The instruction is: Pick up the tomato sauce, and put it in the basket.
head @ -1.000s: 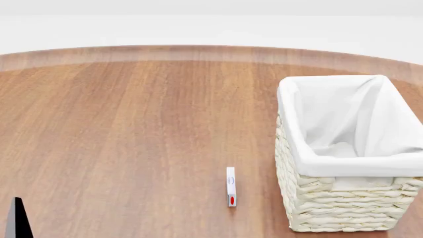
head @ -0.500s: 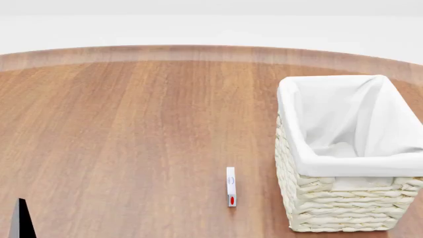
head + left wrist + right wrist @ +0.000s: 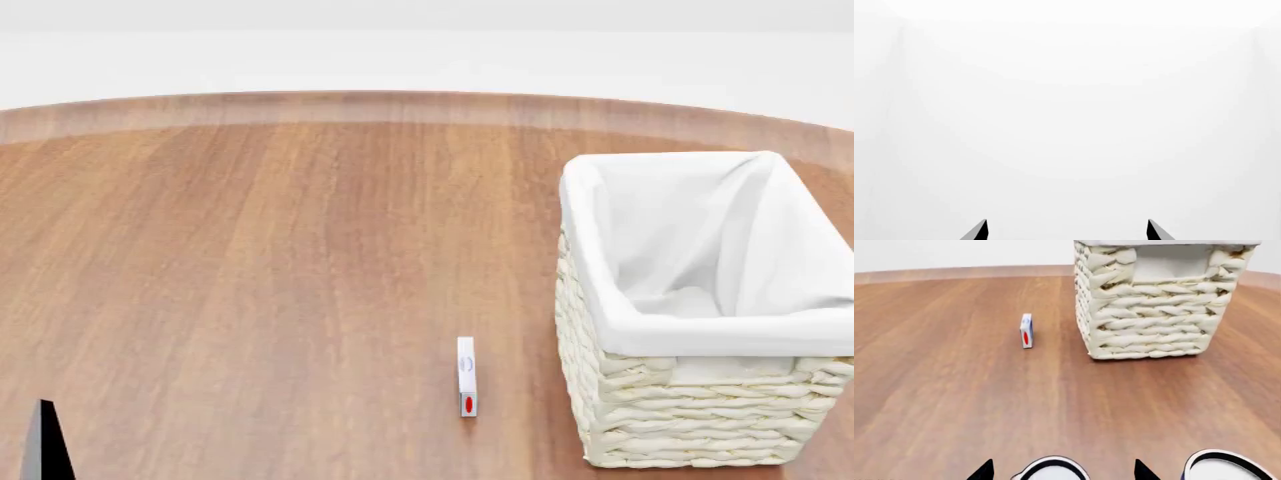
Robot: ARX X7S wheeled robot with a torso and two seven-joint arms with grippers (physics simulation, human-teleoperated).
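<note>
The basket (image 3: pixel 694 300), cream wicker with a white liner, stands at the table's right; it also shows in the right wrist view (image 3: pixel 1161 300). My right gripper (image 3: pixel 1062 471) is open, its tips on either side of a round silver can lid (image 3: pixel 1054 471) at the frame's edge. That can's label is hidden, so I cannot tell if it is the tomato sauce. A second lid (image 3: pixel 1227 467) beside it shows a trace of blue. My left gripper (image 3: pixel 1067 231) is open and empty, facing blank white. One left fingertip (image 3: pixel 47 445) shows in the head view.
A small white box with a red dot (image 3: pixel 466 376) stands on edge on the wooden table (image 3: pixel 267 250), left of the basket; it also shows in the right wrist view (image 3: pixel 1026 330). The table's curved far edge (image 3: pixel 400 105) runs across the back.
The left fingertip in the head view has shifted slightly to the right. Nothing else has moved.
</note>
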